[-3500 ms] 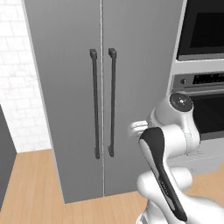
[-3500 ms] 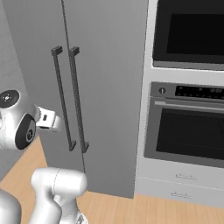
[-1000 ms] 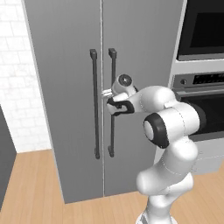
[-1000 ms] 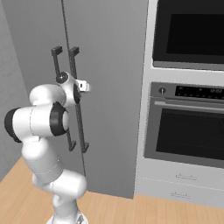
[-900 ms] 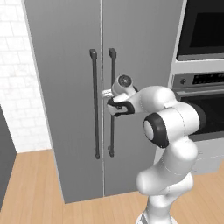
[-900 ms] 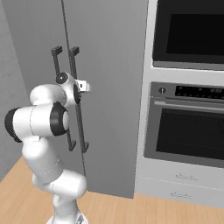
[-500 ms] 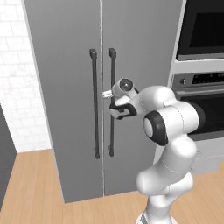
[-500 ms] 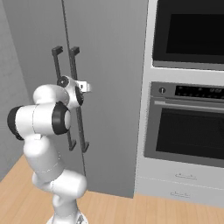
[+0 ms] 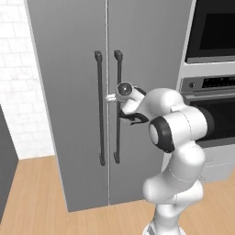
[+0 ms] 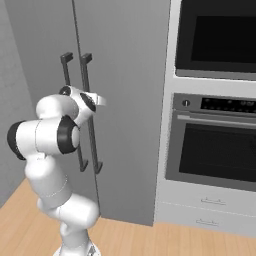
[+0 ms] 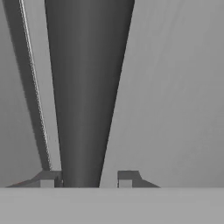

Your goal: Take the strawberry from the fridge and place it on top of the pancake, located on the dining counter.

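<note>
Scanning from the left of the left base view: white brick wall at nine o'clock, then the fridge [image 9: 78,69], both doors shut, so the strawberry is somewhere I can't see and I'd judge it's inside. The left door handle [image 9: 99,110] hangs untouched; just right of it is the right door handle [image 9: 118,101], and that's where my gripper [image 9: 120,109] sits, about halfway up the bar.

From the hand view the dark bar [image 11: 85,92] runs from twelve o'clock down to six, passing between the two fingertips [image 11: 49,178]. The jaws look narrowed around it, one tip hugging the bar, the other with a sliver of door visible beside it, so I can't tell whether they have it clamped yet.

Further right, the wall ovens [image 10: 215,135] stand close beside the fridge at three o'clock.

My worry: pulling before the pinch is firm, since a smooth round bar could slide out. Also the door swings on an arc; a straight-back pull would twist the wrist against the handle, and my elbow sits in the door's path.
</note>
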